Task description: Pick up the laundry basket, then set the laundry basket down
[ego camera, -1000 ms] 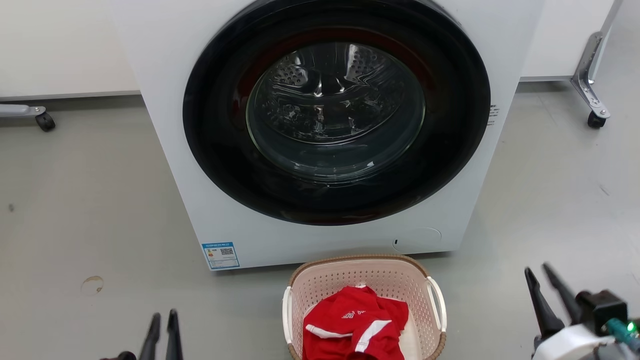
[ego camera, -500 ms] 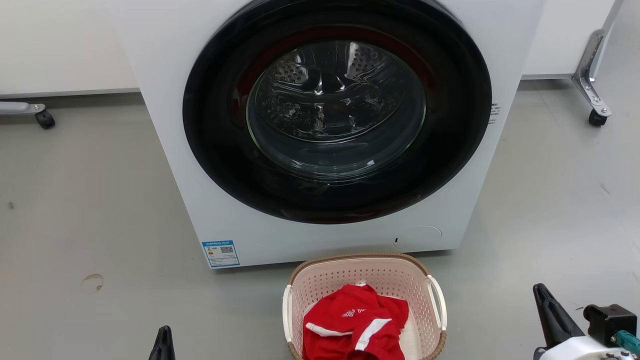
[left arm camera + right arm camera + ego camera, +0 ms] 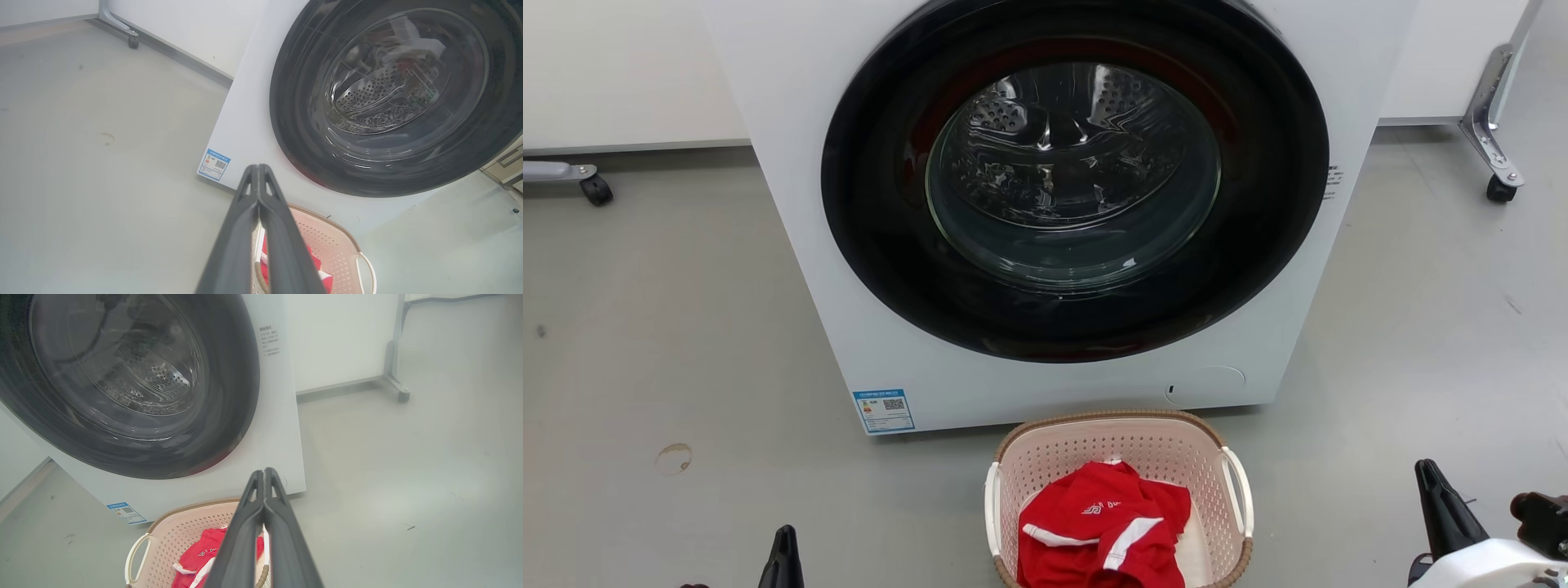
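The laundry basket (image 3: 1094, 453), pale pink with perforated walls, a brown rim and white side handles, stands on the grey floor just in front of the washer. A red garment with white stripes (image 3: 1103, 531) lies in it. My left gripper (image 3: 786, 532) is low at the left, well apart from the basket, its fingers pressed shut on nothing. My right gripper (image 3: 1424, 467) is low at the right, also apart from the basket and shut with nothing in it. In the left wrist view the shut left gripper (image 3: 258, 167) points over the basket (image 3: 339, 253). In the right wrist view the shut right gripper (image 3: 264, 471) crosses the basket (image 3: 179, 535).
A white washer with a dark round door (image 3: 1075, 180), shut, rises right behind the basket. Wheeled metal legs stand at the far left (image 3: 595, 189) and far right (image 3: 1496, 189). Open grey floor lies on both sides of the basket.
Both grippers have gone from open to shut and have sunk toward the bottom edge of the head view. The view has shifted slightly; the basket stays put.
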Controlling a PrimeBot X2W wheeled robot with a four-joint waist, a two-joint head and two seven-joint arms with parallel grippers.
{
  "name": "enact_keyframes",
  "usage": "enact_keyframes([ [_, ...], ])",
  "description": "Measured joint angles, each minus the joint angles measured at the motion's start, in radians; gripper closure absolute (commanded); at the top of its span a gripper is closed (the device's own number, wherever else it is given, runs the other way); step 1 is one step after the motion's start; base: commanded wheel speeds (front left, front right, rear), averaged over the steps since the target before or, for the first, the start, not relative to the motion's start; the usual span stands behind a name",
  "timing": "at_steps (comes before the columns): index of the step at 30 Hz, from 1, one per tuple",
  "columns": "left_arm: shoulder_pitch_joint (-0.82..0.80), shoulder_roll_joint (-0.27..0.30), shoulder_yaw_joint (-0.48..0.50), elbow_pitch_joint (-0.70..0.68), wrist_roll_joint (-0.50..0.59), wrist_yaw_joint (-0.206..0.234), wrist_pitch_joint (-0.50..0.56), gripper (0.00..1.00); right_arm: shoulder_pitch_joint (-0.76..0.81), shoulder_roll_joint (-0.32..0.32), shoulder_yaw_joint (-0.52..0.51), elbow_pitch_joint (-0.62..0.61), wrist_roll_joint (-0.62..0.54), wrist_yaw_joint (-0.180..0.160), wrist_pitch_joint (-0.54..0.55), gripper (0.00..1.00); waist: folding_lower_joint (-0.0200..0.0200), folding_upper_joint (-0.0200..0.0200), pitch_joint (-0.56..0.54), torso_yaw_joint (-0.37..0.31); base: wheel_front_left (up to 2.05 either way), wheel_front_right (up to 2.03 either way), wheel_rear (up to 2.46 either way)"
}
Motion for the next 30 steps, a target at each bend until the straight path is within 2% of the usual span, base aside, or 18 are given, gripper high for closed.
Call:
enact_keyframes([
  [30, -0.044, 0.000, 0.030, 0.002, -0.300, -0.027, 0.079, 1.00, -0.021, -0.003, -0.061, -0.021, 0.332, 0.000, 0.080, 1.00, -0.0002, 0.0000, 0.014, 0.004, 0.00, 0.00, 0.00],
])
